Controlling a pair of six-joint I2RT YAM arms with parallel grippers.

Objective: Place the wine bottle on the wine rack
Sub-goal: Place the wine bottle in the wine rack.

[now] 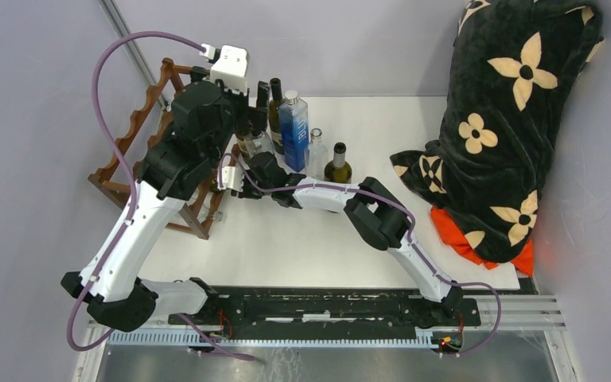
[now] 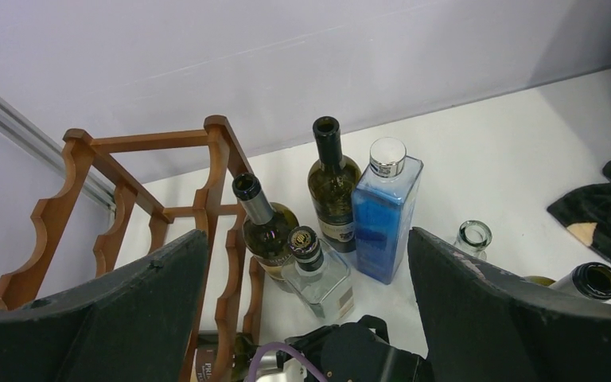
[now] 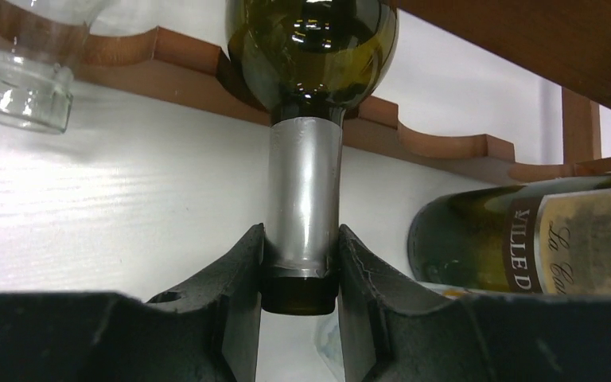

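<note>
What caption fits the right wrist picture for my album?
Right end effector grips the green wine bottle by its silver neck at the wine rack.

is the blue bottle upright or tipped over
Upright: the blue bottle stands on its base on the table, silver cap uppermost.

White worktop [image 1: 286,247], blue square bottle [image 1: 294,131] upright near far edge, small clear bottle [image 1: 316,153] just beside it, black flowered blanket [image 1: 509,119] heaped at right, orange cloth [image 1: 457,231] beneath it
</note>
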